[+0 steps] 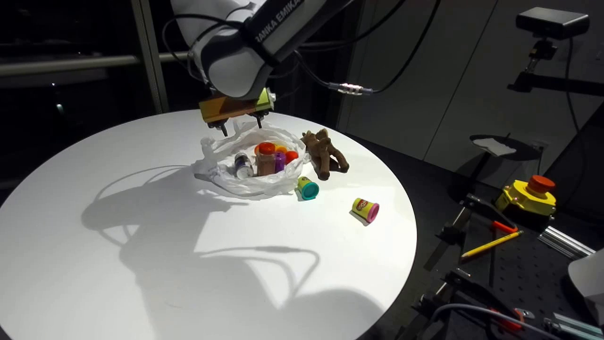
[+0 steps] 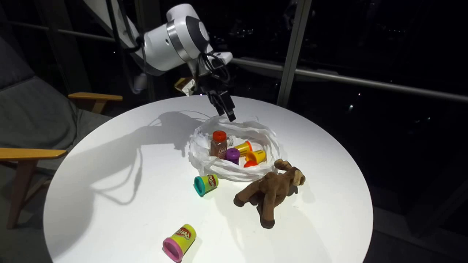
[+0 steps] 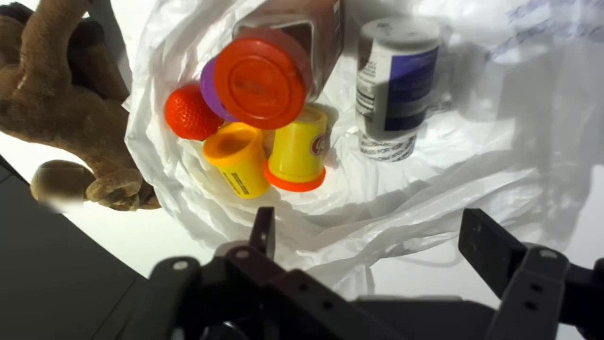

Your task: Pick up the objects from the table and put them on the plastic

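The white plastic bag (image 1: pixel 250 190) lies opened out on the round table. Inside it are a red-lidded jar (image 3: pixel 259 80), a white bottle with a dark label (image 3: pixel 398 89), two yellow tubs (image 3: pixel 243 165), a purple item (image 2: pixel 232 155) and a red dimpled ball (image 3: pixel 191 113). On the bare table lie a teal-lidded Play-Doh can (image 2: pixel 206 183), a pink-lidded Play-Doh can (image 2: pixel 180 241) and a brown plush animal (image 2: pixel 272 190), close beside the bag. My gripper (image 3: pixel 368 217) is open and empty. In both exterior views it hangs above the bag's far edge (image 1: pixel 242 129).
The white round table (image 1: pixel 226 274) carries everything, with the arm's shadow across it. A grey chair with wooden arms (image 2: pixel 33 153) stands beside it. A side bench holds a yellow box with a red button (image 1: pixel 528 196) and a pencil (image 1: pixel 491 244).
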Available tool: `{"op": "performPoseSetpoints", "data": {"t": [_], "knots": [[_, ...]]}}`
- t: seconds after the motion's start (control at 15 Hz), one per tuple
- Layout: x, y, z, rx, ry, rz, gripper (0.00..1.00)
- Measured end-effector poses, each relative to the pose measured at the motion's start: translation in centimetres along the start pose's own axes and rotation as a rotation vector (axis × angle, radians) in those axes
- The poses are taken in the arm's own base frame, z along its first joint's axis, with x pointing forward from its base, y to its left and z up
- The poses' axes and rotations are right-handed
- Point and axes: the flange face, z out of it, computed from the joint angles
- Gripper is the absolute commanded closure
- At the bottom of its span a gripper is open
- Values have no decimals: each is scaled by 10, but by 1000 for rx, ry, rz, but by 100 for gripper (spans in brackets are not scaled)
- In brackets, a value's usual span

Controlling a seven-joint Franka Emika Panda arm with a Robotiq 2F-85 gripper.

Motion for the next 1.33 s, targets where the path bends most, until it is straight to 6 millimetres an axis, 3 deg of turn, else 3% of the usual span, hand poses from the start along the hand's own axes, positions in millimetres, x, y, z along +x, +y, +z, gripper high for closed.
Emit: {"op": "performPoseSetpoints", "data": {"t": [0.27, 0.53, 0.93, 1.33], "knots": [[-22, 7, -55, 78, -83, -172, 0], [-57, 35, -72, 121, -224, -321, 0], [-118, 103, -39, 169, -393, -464, 0], [-182, 189, 26, 212, -394, -401, 0]]}}
